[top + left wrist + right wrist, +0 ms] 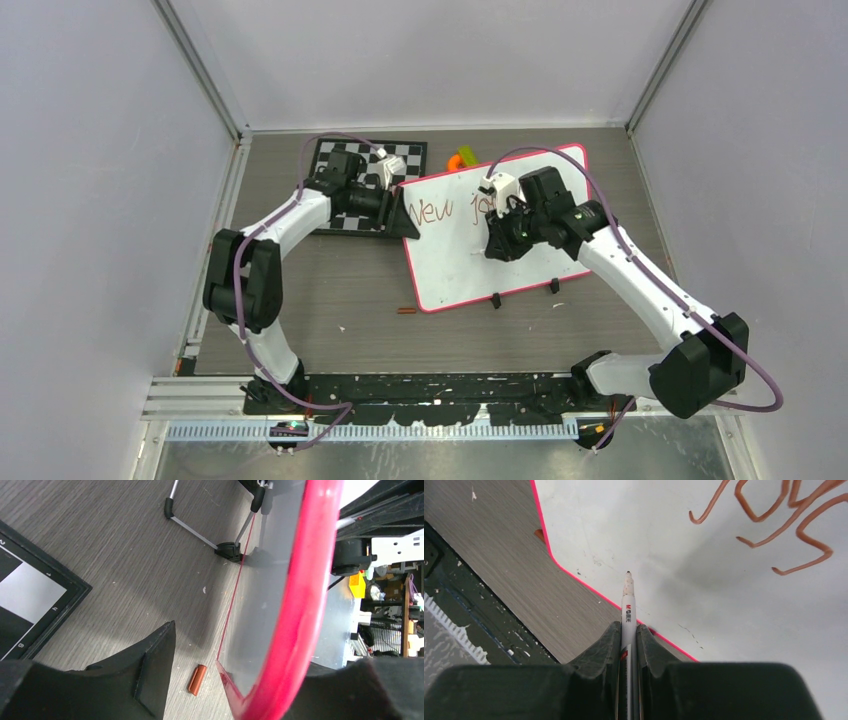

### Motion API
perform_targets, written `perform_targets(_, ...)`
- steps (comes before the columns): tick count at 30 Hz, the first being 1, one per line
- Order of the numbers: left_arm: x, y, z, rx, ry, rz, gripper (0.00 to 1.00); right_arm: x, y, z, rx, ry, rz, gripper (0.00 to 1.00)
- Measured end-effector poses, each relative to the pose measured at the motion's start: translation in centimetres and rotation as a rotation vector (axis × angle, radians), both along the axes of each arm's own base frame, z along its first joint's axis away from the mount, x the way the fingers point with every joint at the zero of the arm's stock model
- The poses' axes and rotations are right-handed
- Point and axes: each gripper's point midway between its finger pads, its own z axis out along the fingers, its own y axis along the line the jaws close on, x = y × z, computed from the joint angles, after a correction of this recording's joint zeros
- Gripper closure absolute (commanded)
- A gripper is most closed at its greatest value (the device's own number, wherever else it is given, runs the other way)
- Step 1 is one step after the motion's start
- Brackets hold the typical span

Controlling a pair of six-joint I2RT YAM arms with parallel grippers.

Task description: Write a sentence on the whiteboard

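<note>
The whiteboard [455, 265] is set far-centre on the table [340, 295], the sentence [450, 208] begun. The marker [628, 605] is clamped in the right claw [627, 630]; the left claw [398, 212] is closing around the rim [305, 580], so the whiteboard may be held steady mid-stroke.

Overhead view looks down; 2 wrist views sit close, sharing the whiteboard [455, 265].

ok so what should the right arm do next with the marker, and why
Probably lower the marker tip onto the bare whiteboard under it and start the next word. The right gripper is shut on the marker, whose tip points at blank board clear of the one visible line of the sentence. Whether the tip already touches is unclear.
</note>
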Motion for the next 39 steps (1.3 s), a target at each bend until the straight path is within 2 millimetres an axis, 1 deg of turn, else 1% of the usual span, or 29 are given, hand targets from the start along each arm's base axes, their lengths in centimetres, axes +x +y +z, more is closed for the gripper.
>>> perform_targets(4, -0.1, -0.5, -0.2, -0.005, 0.007, -0.009, 0.55, 0.5, 0.2, 0.0, -0.003, -0.025, -0.008, 1.00)
perform_targets(8, -0.2, -0.7, -0.4, -0.015, 0.027, -0.015, 0.72, 0.5, 0.5, -0.4, -0.020, -0.043, -0.004, 1.00)
perform_targets(11, -0.3, -0.8, -0.2, -0.025, 0.037, -0.019, 0.84, 0.8, 0.3, -0.6, -0.044, -0.056, -0.016, 1.00)
perform_targets(16, -0.8, -1.1, 0.4, -0.063, 0.037, -0.053, 1.00, 1.5, 0.0, -0.6, -0.064, -0.087, -0.043, 1.00)
perform_targets(20, -1.2, -1.5, 0.9, -0.094, 0.021, -0.087, 1.00, 2.2, -0.4, -0.5, -0.083, -0.109, -0.068, 1.00)
perform_targets(26, -1.1, -1.5, 0.8, -0.091, 0.010, -0.088, 1.00, 2.8, -0.5, -0.8, -0.099, -0.110, -0.095, 1.00)
perform_targets(39, -1.0, -1.5, 0.8, -0.089, 0.009, -0.087, 1.00, 2.5, 0.1, -1.1, -0.093, -0.080, -0.068, 1.00)
